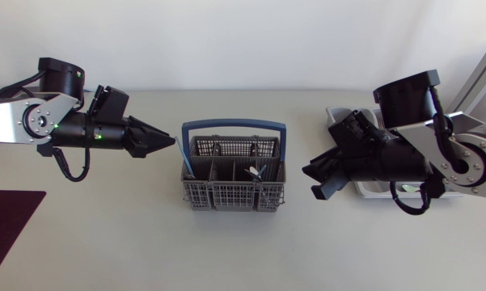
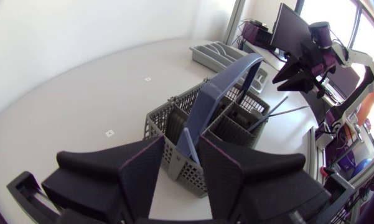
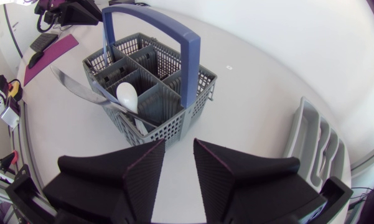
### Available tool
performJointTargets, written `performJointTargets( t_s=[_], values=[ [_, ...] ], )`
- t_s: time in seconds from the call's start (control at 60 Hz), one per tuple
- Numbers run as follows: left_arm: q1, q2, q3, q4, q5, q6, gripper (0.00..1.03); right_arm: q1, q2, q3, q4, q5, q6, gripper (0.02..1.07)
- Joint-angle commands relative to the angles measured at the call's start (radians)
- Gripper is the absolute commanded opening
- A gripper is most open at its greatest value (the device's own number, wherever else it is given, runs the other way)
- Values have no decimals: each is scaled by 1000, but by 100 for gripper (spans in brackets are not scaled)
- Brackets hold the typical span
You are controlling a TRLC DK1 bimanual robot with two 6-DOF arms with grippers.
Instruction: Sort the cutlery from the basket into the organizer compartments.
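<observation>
— Cutlery (image 1: pixel 255 171): does either hand hold any?

— No. The left matte black hand (image 2: pixel 180 149) has its two wedge fingers parted with nothing clamped. Through the gap, just ahead, a thin pale-blue handle (image 2: pixel 187 144) stands in the grey plastic mesh basket with the blue arched handle (image 2: pixel 168 124). Whether a finger touches it I cannot tell.

— And the other one?

— The right matte black hand (image 3: pixel 179 158) is parted too and empty. It is over bare pale desk (image 3: pixel 249 118), near the basket but apart from it.

— So where are the pieces?

— In the basket at mid-desk. A white spoon bowl (image 3: pixel 127 96) and grey metal blades (image 3: pixel 74 84) lean out over the rim. The mesh walls hide their lower ends, so they cannot be counted.

— The organizer?

— A grey plastic tray with long compartments (image 3: pixel 314 143), beside the right hand. From above, the right arm covers most of it, and what lies inside is hard to make out.
</observation>
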Motion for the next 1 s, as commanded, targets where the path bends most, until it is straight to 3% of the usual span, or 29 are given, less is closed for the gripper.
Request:
performJointTargets(
  t_s=[0.0, 0.45, 0.6, 0.7, 0.817, 0.983],
  values=[
    [-10, 23, 18, 11, -10, -25, 40, 5, -12, -27, -12, 0, 17, 40],
    [-76, 32, 9, 70, -119, -59, 39, 7, -20, -45, -7, -1, 16, 40],
    [-104, 33, -3, 84, -136, -60, 28, 7, -18, -50, -3, -1, 16, 40],
    [-112, 32, -8, 90, -142, -67, 13, 7, -20, -51, -3, -1, 14, 40],
    [-116, 4, -29, 98, -147, -64, 7, 7, -20, -55, -3, -1, 11, 40],
    [-113, -94, -101, 138, -162, -57, 6, 7, -23, -56, -7, -1, 10, 40]
  ],
)
